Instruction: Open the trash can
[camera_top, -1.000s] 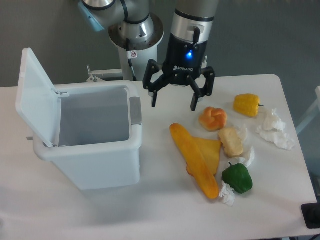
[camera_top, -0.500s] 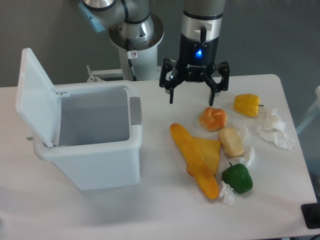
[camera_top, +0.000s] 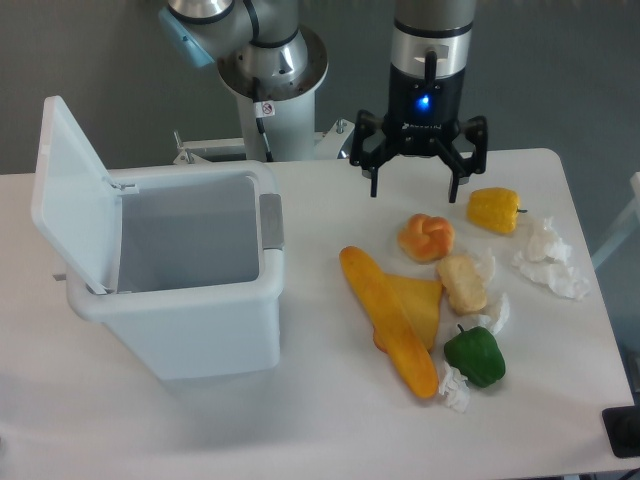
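Trash can (camera_top: 180, 290) sits table-left, lid (camera_top: 70, 190) upright on its left-side hinge, so the opening looks done. Gripper (camera_top: 413, 190) hangs wide and empty above the bread roll (camera_top: 427, 237) (touching nothing), clear of the bin.

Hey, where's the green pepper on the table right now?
The green pepper sits near the table's front right, beside the long yellow baguette and just below the pale bread piece.

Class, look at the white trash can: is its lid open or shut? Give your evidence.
Open. The lid stands upright at the left side of the trash can, and the bin's inside walls are visible.
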